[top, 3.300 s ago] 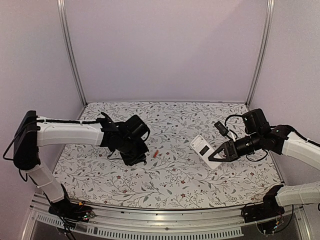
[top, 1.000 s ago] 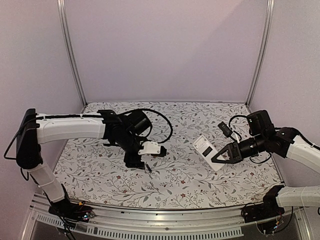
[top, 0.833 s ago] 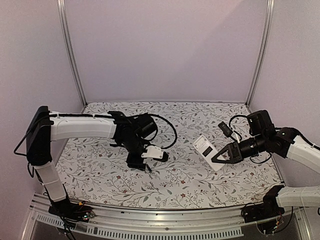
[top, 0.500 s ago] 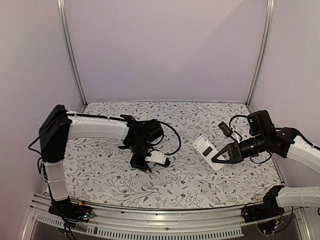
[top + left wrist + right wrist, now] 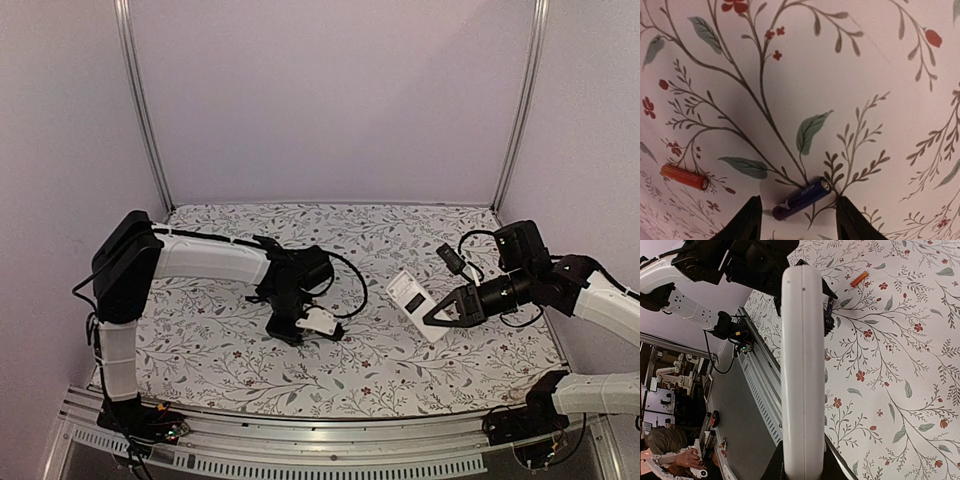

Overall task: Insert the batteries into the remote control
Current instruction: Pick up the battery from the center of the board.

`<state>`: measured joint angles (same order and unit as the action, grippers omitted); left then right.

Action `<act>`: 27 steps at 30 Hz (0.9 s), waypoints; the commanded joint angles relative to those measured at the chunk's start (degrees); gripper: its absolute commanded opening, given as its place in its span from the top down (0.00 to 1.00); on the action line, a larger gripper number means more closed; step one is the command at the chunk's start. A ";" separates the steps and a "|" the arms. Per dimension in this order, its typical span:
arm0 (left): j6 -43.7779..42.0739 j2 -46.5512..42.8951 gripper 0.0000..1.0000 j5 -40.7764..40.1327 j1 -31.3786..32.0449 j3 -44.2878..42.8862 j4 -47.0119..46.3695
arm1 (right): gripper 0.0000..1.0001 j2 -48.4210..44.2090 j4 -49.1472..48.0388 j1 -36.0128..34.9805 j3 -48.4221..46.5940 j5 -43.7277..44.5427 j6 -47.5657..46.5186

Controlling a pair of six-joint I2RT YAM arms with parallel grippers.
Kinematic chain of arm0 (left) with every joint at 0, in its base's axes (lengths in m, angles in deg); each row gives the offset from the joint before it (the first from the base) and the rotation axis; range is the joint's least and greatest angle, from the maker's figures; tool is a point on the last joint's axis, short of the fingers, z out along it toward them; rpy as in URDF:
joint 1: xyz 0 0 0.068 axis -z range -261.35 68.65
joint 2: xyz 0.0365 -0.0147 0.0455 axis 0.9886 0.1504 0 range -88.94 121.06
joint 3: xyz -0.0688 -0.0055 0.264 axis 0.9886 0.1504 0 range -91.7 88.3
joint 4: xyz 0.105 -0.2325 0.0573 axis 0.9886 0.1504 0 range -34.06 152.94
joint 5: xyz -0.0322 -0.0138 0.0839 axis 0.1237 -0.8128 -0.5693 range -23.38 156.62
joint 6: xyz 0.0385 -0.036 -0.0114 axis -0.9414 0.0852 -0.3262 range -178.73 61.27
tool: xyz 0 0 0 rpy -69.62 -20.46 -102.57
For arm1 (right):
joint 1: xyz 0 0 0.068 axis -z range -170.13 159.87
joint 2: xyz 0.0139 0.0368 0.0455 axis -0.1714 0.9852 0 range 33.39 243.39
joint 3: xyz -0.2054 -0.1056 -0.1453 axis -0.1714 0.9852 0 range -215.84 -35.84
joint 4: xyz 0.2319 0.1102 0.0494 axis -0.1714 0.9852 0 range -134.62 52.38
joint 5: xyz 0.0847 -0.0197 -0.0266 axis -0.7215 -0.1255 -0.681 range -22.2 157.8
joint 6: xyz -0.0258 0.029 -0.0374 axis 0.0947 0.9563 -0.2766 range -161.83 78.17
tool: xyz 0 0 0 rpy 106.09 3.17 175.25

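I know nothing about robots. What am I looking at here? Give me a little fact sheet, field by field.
left gripper: open, low over the table, one finger on each side of the dark battery
orange battery: lying on the floral table cover, apart from the dark one
right gripper: shut on the remote control, white back with dark recess showing
batteries loaded: none yet
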<state>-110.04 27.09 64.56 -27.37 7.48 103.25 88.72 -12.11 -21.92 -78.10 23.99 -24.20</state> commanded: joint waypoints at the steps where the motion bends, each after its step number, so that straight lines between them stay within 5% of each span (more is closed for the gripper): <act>1: -0.88 2.09 0.50 1.31 1.03 -1.46 -0.52 | 1.00 -0.31 0.02 0.36 0.42 0.04 0.21; 17: 3.91 3.18 0.99 4.68 0.96 -3.46 2.59 | 1.00 -0.49 0.45 0.41 0.25 0.34 0.14; 27: 22.47 -17.59 1.00 11.38 0.69 6.40 -12.63 | 1.00 1.27 -0.03 0.36 -0.80 0.51 0.88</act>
<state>-98.35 20.12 72.47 -27.18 9.84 100.30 89.04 -12.07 -21.92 -78.10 24.43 -24.00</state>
